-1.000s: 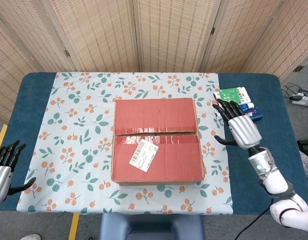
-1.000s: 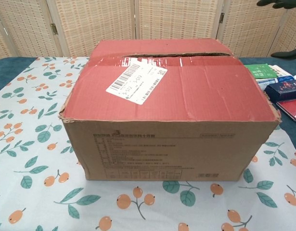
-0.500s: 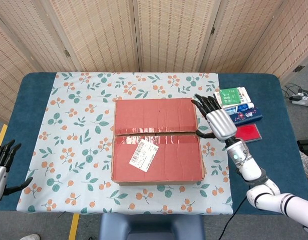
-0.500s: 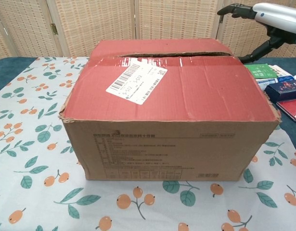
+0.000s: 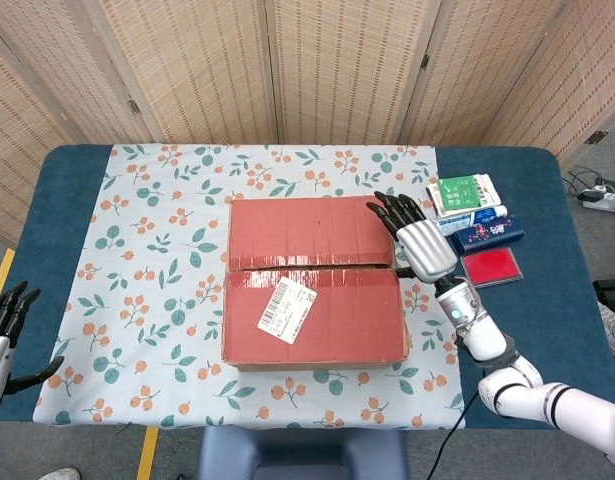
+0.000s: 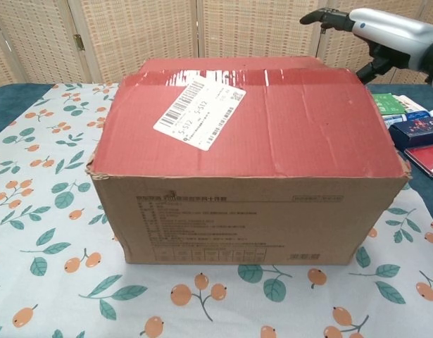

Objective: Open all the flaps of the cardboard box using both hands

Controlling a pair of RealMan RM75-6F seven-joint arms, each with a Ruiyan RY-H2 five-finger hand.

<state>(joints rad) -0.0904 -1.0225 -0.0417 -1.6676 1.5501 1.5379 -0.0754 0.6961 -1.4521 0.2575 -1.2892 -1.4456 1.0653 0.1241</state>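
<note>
Where the cardboard box (image 5: 315, 281) hides them, right hand (image 5: 419, 244) fingertips perhaps touching.

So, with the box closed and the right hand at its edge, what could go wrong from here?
1. The right hand works alone at the cardboard box; the left hand is far off at the table edge, so the box may slide.
2. The packets lie close behind the right hand and could be knocked.
</note>
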